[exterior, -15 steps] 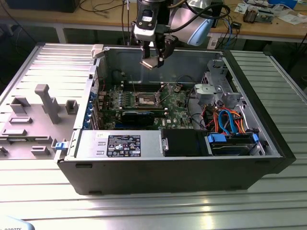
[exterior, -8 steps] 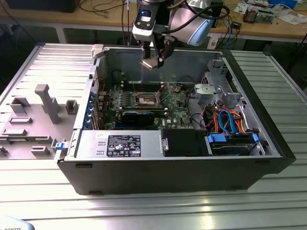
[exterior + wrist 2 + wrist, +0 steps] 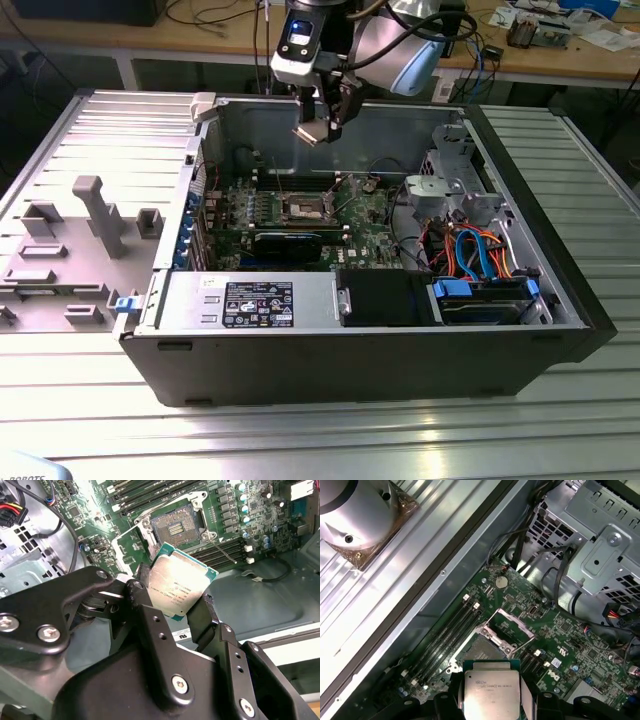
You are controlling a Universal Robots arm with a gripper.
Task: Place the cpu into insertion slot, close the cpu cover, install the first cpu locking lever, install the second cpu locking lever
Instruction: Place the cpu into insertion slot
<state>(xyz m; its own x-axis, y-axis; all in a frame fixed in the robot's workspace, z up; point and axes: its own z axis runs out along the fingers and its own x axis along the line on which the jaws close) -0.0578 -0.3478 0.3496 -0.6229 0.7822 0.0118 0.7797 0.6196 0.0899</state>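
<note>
In the exterior view I see my jaws high over the computer case (image 3: 400, 352). The second wrist view shows them gripping the cpu (image 3: 182, 587) above the bare insertion slot (image 3: 175, 527). The first wrist view shows the cpu cover (image 3: 508, 626) lifted open.

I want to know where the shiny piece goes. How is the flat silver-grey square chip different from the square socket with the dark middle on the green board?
The flat silver-grey square chip has a dull metal top; the metal-rimmed square socket shows a dark middle. The chip is held in the black gripper above the green board; the socket sits fixed in it, empty. Both are square.
</note>
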